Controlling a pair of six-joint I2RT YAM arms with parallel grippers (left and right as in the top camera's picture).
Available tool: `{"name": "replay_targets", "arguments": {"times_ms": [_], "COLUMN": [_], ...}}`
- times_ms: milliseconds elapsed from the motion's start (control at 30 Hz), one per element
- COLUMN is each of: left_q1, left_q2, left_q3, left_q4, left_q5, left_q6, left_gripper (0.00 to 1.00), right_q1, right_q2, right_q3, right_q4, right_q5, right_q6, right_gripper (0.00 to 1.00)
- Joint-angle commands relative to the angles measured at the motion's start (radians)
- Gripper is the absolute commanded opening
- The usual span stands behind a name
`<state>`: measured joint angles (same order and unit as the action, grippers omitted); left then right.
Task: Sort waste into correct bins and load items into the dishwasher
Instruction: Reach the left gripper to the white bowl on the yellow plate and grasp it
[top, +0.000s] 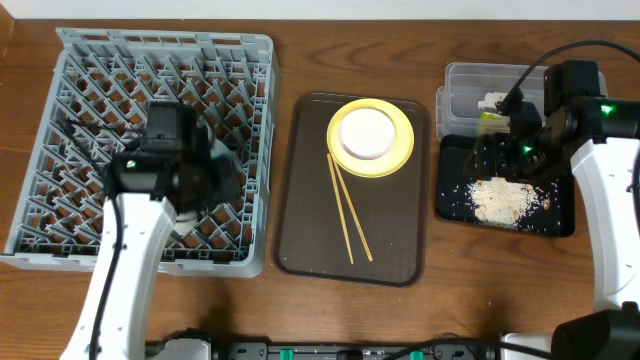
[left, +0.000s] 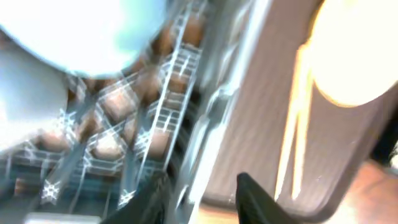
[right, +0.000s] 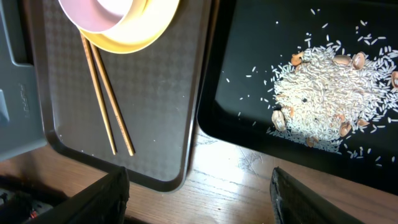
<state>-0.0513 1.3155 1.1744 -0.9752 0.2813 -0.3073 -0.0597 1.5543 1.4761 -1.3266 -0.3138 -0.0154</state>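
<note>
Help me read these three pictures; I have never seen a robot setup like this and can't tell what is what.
The top picture looks straight down on a wooden table with two white robot arms, each ending in a two-finger gripper. The other two pictures come from small cameras on each wrist.

The left gripper hangs over the big grey plastic dish rack; its view is blurred, with dark fingers apart at the bottom edge. The right gripper is open and empty, over the flat black tray strewn with beige rice-like food bits.

Between them lies a brown serving tray carrying a round yellow plate, a cream-white bowl on it, and thin wooden chopsticks. A clear plastic tub stands behind the black tray.
</note>
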Motion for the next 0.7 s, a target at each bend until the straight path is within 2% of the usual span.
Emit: {"name": "replay_targets", "arguments": {"times_ms": [0,67,167,267,333,367,500,667], "left_q1": [-0.047,-0.105,-0.203,-0.282,-0.318,-0.33,-0.386,-0.449], "left_q2": [-0.016,-0.013,0.002,0.054,0.107,0.13,0.265,0.451], "left_q3": [0.017,0.017,0.026,0.095,0.153,0.177,0.306,0.469], "left_q4": [0.076,0.171,0.277,0.28,0.282,0.281,0.282,0.283], "left_q5": [0.012,0.014,-0.04,-0.074,-0.093,-0.108,-0.137,-0.19], "left_q6": [0.048,0.087,0.139,0.178,0.18,0.18,0.219,0.255], "left_gripper": [0.36,0.38,0.5,0.5,0.6,0.62,0.64,0.66], "right_q1": [-0.006,-0.006,-0.006,-0.006,-0.008,-0.009,-0.026,-0.072], "right_q2": [-0.018,-0.018,-0.018,-0.018,-0.018,-0.018,-0.018,-0.018], "right_q3": [0.008,0.008,0.008,0.008,0.008,0.008,0.008,0.008], "right_q4": [-0.001,-0.002,-0.002,-0.01,-0.026,-0.034,-0.063,-0.073], "right_q5": [0.003,0.003,0.004,0.028,0.089,0.134,0.29,0.313], "right_q6": [-0.009,-0.009,-0.009,-0.008,0.019,0.05,0.16,0.198], "right_gripper": [0.71,0.71,0.71,0.7,0.7,0.71,0.74,0.8]}}
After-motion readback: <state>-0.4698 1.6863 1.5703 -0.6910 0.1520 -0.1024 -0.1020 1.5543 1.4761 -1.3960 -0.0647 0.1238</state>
